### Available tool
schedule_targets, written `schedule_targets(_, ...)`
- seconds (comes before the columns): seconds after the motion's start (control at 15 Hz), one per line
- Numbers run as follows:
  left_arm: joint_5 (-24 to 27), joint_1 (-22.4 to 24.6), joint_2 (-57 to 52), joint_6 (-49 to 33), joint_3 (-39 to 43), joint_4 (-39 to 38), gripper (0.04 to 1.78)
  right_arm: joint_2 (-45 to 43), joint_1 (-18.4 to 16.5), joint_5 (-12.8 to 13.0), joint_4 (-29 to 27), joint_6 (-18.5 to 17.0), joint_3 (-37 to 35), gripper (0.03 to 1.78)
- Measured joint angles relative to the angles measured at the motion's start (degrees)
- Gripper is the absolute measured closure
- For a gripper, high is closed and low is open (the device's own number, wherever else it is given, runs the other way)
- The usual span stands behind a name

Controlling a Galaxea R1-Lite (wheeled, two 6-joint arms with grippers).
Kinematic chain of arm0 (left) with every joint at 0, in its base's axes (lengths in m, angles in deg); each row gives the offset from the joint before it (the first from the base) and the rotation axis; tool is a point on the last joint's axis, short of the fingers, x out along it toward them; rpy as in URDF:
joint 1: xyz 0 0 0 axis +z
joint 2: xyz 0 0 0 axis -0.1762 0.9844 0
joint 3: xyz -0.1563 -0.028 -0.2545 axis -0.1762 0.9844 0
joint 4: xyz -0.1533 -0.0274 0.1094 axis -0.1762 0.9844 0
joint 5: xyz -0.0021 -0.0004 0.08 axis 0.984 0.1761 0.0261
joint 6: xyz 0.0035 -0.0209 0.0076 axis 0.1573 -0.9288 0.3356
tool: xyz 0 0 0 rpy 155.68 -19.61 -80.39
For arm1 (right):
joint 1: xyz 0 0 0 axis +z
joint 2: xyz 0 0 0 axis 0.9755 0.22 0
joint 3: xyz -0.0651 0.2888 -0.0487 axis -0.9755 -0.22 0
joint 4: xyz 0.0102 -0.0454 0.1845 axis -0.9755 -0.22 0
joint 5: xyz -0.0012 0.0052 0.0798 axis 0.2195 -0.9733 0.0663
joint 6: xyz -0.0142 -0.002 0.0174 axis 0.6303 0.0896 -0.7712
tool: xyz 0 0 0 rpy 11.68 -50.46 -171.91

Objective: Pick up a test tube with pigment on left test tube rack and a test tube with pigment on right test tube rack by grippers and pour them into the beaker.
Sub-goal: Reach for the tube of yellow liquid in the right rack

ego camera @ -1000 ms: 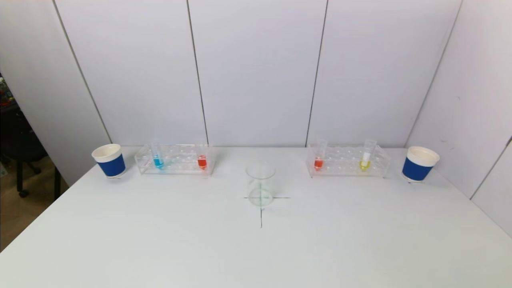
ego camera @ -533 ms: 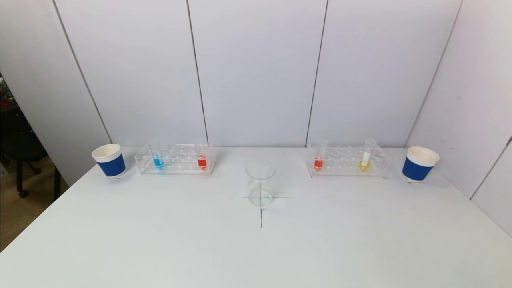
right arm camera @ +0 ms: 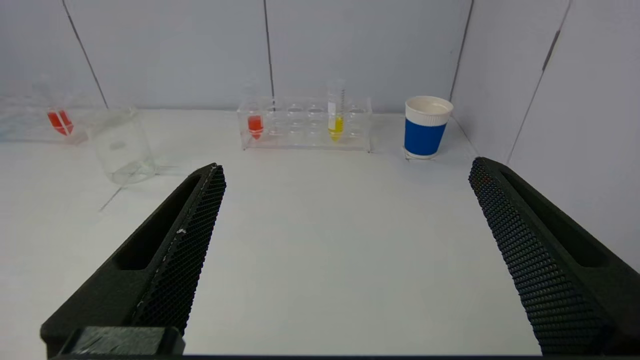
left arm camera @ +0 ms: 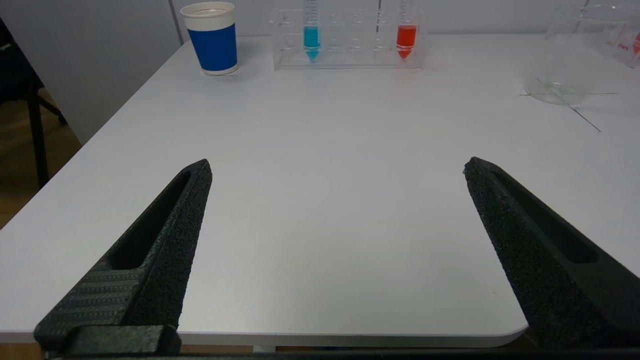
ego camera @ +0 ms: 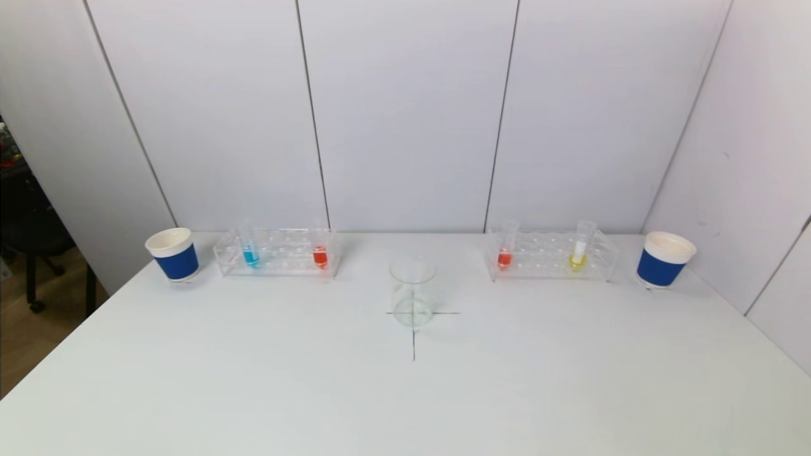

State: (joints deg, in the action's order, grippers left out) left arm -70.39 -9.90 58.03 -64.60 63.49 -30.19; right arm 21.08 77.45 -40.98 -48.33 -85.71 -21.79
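The clear left test tube rack (ego camera: pixel 275 252) stands at the back left and holds a blue-pigment tube (ego camera: pixel 249 246) and a red-pigment tube (ego camera: pixel 320 249). On the back right, the right test tube rack (ego camera: pixel 550 254) carries a red tube (ego camera: pixel 505 250) and a yellow tube (ego camera: pixel 579 248). An empty glass beaker (ego camera: pixel 412 292) sits on a drawn cross mid-table. Neither arm shows in the head view. My left gripper (left arm camera: pixel 338 167) is open over the table's near left edge, far from its rack (left arm camera: pixel 347 37). Near the front right, my right gripper (right arm camera: pixel 347 170) is open and empty.
A blue-and-white paper cup (ego camera: pixel 173 254) stands left of the left rack, and another cup (ego camera: pixel 663 259) right of the right rack. White wall panels close the back and right side. The table's left edge drops to the floor, where a dark chair (ego camera: pixel 25 228) stands.
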Motion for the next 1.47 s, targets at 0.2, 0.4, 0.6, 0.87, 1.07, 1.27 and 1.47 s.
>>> schedule_targets(0.2, 0.0, 0.0, 0.0, 0.0, 0.0, 0.0, 0.06, 11.2, 0.2, -1.0, 4.8, -2.3, 5.7, 0.04)
schedule_targets(0.4, 0.0, 0.0, 0.0, 0.0, 0.0, 0.0, 0.06, 23.3, 0.5, -1.2, 13.6, -3.0, 8.1, 0.04)
schedule_targets(0.6, 0.0, 0.0, 0.0, 0.0, 0.0, 0.0, 0.06, 35.0, 0.6, -1.3, 24.0, -3.2, 8.9, 0.04)
schedule_targets(0.87, 0.0, 0.0, 0.0, 0.0, 0.0, 0.0, 0.06, 48.0, 0.7, -1.1, 34.5, -3.3, 9.8, 0.04)
schedule_targets(1.07, 0.0, 0.0, 0.0, 0.0, 0.0, 0.0, 0.06, 56.2, 1.2, -0.9, 39.1, -3.3, 10.5, 0.04)
schedule_targets(1.27, 0.0, 0.0, 0.0, 0.0, 0.0, 0.0, 0.06, 63.9, 1.8, 0.0, 46.6, -3.3, 10.5, 0.04)
schedule_targets(1.47, 0.0, 0.0, 0.0, 0.0, 0.0, 0.0, 0.06, 70.6, 2.1, 1.4, 52.5, -4.5, 10.1, 0.04)
